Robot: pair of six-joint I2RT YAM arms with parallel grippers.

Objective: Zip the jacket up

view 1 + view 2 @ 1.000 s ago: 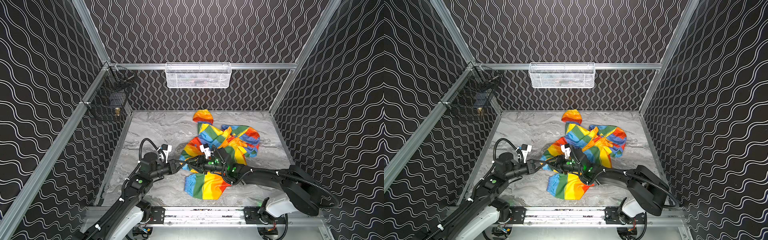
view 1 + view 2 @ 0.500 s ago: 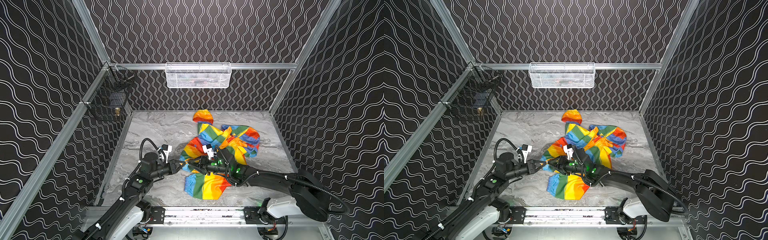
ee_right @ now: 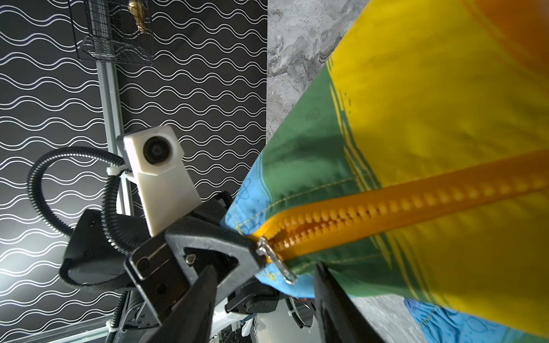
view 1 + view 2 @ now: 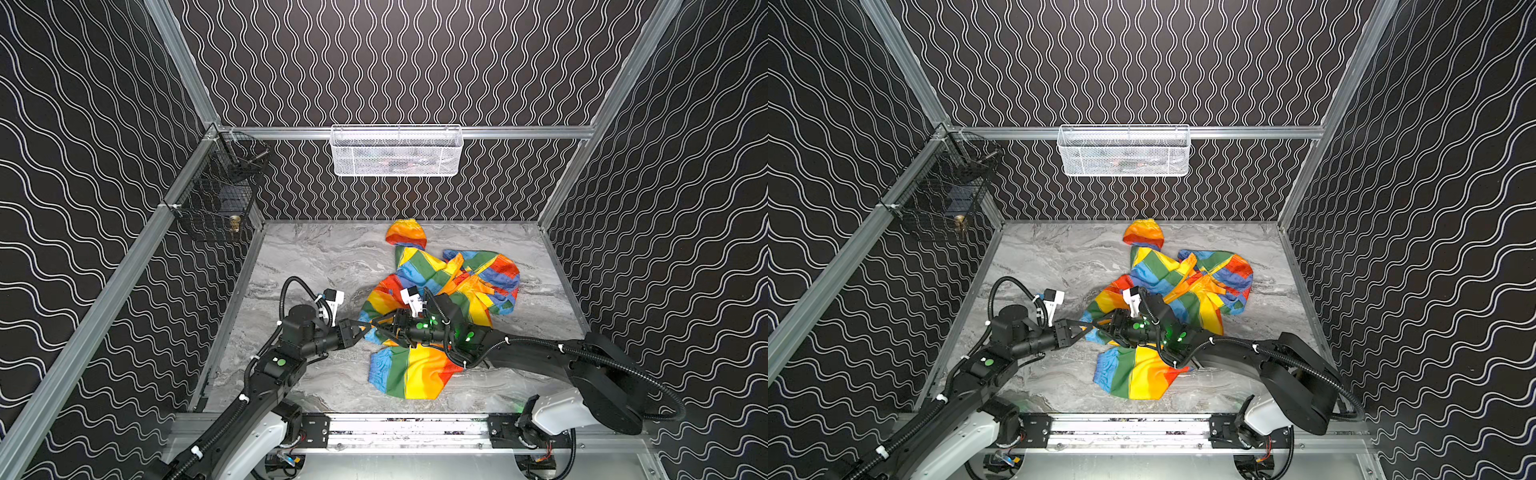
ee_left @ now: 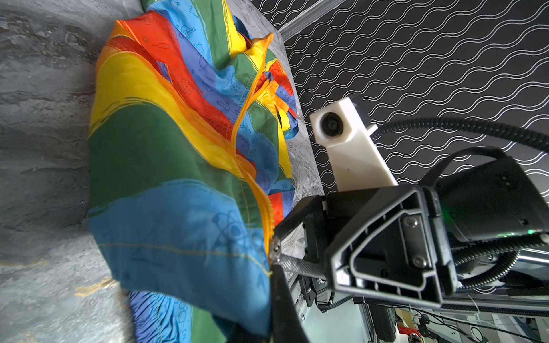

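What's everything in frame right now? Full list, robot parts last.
jacket: 1, rainbow stripes, crumpled on the table, right of centre
zipper: 1, orange, up the jacket front
zipper pull: 1, silver, at the zipper's lower end
table: 1, grey marble, enclosure floor
mesh basket: 1, white, hung on the back rail
wire basket: 1, black, hung on the left side rail
brass item: 1, brass, inside the wire basket; too small to identify
left gripper: 1, black, shut on the jacket hem beside the zipper pull
right gripper: 1, black, open, fingers either side of the zipper pull
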